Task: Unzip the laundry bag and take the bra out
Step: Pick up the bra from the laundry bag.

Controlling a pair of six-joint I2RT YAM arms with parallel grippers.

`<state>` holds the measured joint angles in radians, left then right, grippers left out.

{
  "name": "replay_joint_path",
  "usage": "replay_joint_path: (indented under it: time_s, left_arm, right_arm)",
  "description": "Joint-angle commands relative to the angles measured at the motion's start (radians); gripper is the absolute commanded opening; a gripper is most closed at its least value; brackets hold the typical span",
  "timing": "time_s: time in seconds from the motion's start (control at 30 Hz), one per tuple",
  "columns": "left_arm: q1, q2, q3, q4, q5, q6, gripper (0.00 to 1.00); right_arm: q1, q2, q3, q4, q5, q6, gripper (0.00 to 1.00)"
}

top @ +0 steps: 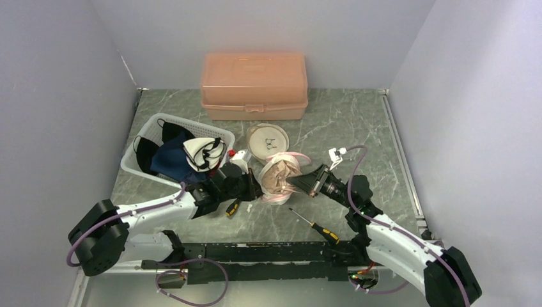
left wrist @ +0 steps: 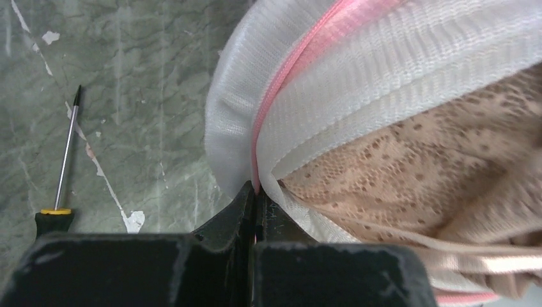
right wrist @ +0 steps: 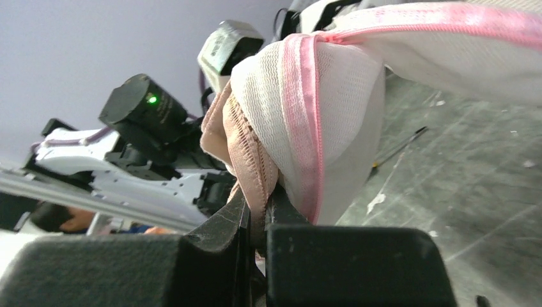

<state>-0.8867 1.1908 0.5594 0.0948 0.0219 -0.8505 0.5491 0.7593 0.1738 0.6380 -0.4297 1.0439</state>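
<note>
A white mesh laundry bag (top: 276,180) with pink zipper trim lies in the middle of the table, its mouth gaping. Beige lace bra (top: 280,173) fabric shows inside it. My left gripper (top: 255,187) pinches the bag's pink-edged rim (left wrist: 259,153) from the left, jaws shut on it (left wrist: 257,192). From the right, my right gripper (top: 299,183) is shut on a beige band of the bra (right wrist: 252,157) that pokes out past the bag's mesh (right wrist: 332,96); the grip point (right wrist: 259,208) sits between the black fingers (right wrist: 224,220).
A white basket (top: 151,125) of dark clothes stands at the left. A pink lidded box (top: 254,84) is at the back, a round lid (top: 268,139) before it. A yellow-handled screwdriver (top: 314,226) lies near the front; another tool (top: 233,208) lies under the left arm.
</note>
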Motion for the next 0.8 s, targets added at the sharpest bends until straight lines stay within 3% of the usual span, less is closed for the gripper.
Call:
replay_joint_path:
  time_s: [0.0, 0.17, 0.23, 0.33, 0.43, 0.63, 0.77]
  left_arm:
    - [-0.010, 0.012, 0.025, -0.028, -0.066, 0.036, 0.03]
    - [-0.010, 0.042, 0.046, -0.055, -0.139, 0.073, 0.03]
    - [-0.010, 0.052, 0.052, -0.066, -0.160, 0.078, 0.03]
    - [-0.009, 0.046, 0.052, -0.081, -0.169, 0.068, 0.05]
    - [-0.008, 0.010, 0.030, -0.049, -0.138, 0.060, 0.20]
    - [-0.009, -0.070, -0.002, -0.012, -0.072, 0.033, 0.54]
    - [-0.008, -0.085, -0.022, 0.025, -0.016, -0.012, 0.59]
  right_arm:
    - [-0.010, 0.051, 0.022, 0.343, -0.159, 0.129, 0.00]
    - [-0.015, 0.052, 0.025, 0.360, -0.212, 0.155, 0.00]
    - [-0.014, 0.019, 0.043, 0.245, -0.200, 0.098, 0.00]
    - [-0.015, -0.067, 0.071, -0.066, -0.076, -0.031, 0.00]
    - [-0.018, -0.105, 0.075, -0.224, 0.056, -0.080, 0.00]
    - [-0.020, -0.056, -0.018, -0.061, 0.125, 0.024, 0.00]
    - [-0.019, -0.026, -0.052, 0.067, 0.135, 0.055, 0.00]
